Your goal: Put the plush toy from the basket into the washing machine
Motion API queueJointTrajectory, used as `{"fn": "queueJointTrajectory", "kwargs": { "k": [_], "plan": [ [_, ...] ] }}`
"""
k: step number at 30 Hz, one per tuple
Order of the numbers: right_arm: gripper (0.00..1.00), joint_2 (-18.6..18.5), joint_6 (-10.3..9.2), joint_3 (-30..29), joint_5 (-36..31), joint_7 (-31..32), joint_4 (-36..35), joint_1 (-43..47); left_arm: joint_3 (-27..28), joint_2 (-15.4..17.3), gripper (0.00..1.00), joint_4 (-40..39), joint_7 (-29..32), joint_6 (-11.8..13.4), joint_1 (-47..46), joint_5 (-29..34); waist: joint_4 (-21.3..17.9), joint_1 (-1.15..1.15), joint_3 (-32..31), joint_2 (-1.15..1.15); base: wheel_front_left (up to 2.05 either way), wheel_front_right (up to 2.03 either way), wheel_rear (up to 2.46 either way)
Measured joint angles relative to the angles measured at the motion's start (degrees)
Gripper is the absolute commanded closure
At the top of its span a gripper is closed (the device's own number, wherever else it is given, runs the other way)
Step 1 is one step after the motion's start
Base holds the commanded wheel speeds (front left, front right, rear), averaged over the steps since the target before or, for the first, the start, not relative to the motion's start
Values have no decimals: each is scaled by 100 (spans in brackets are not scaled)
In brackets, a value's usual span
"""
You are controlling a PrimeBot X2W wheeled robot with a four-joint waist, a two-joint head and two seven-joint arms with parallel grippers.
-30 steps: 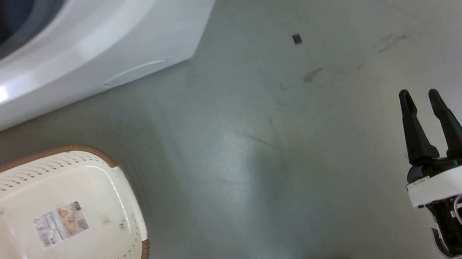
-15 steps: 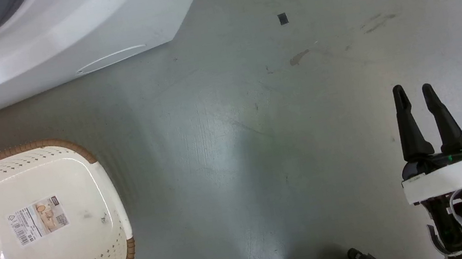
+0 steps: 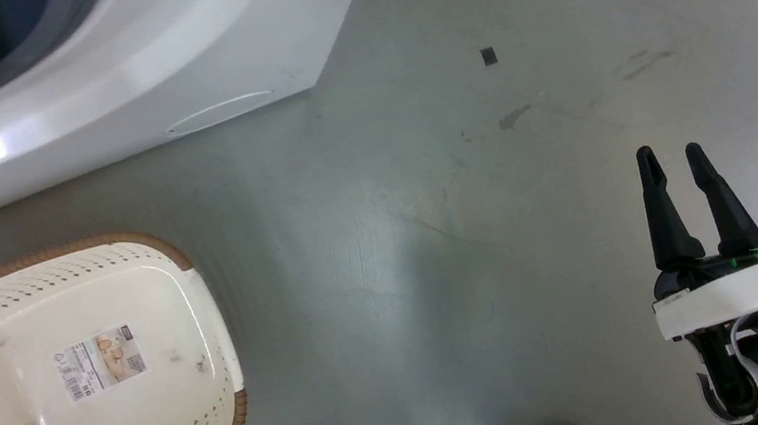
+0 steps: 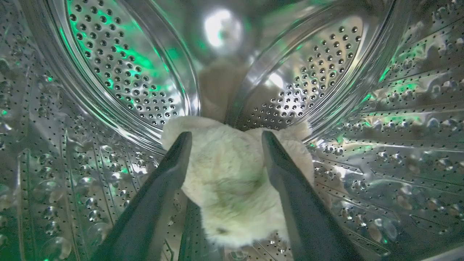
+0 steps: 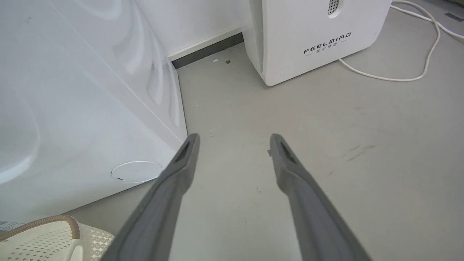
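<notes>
Now the plush toy lies inside the washing machine drum.

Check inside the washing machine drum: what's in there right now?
The plush toy sits low in the steel drum, between the open fingers of the left end effector. Whatever lies under the toy is covered.
</notes>
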Motion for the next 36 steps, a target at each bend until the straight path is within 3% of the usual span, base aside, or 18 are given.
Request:
{"fn": "queueJointTrajectory", "kwargs": {
  "k": [6, 17, 25, 36],
  "plan": [
    [0, 0, 0, -30, -119, -1, 29, 15, 398, -258, 0, -315, 0, 56, 743, -233, 120, 0, -331, 0, 0, 0, 0],
    [0, 0, 0, -104, -399, 0, 43, 191, 858, -594, 0, -1158, -1, 101, 2207, -63, 481, -1, -991, 0, 0, 0, 0],
    [0, 1, 0, -98, -637, 0, 40, 365, 1302, -1039, 0, -1891, 0, 307, 3217, 302, 784, -1, -1437, 0, 0, 0, 0],
    [0, 0, 0, 19, -1170, -1, -311, 712, 1475, -1851, 0, -3108, -1, 344, 4998, 951, 1175, -1, -2204, 0, 0, 0, 0]
  ]
}}
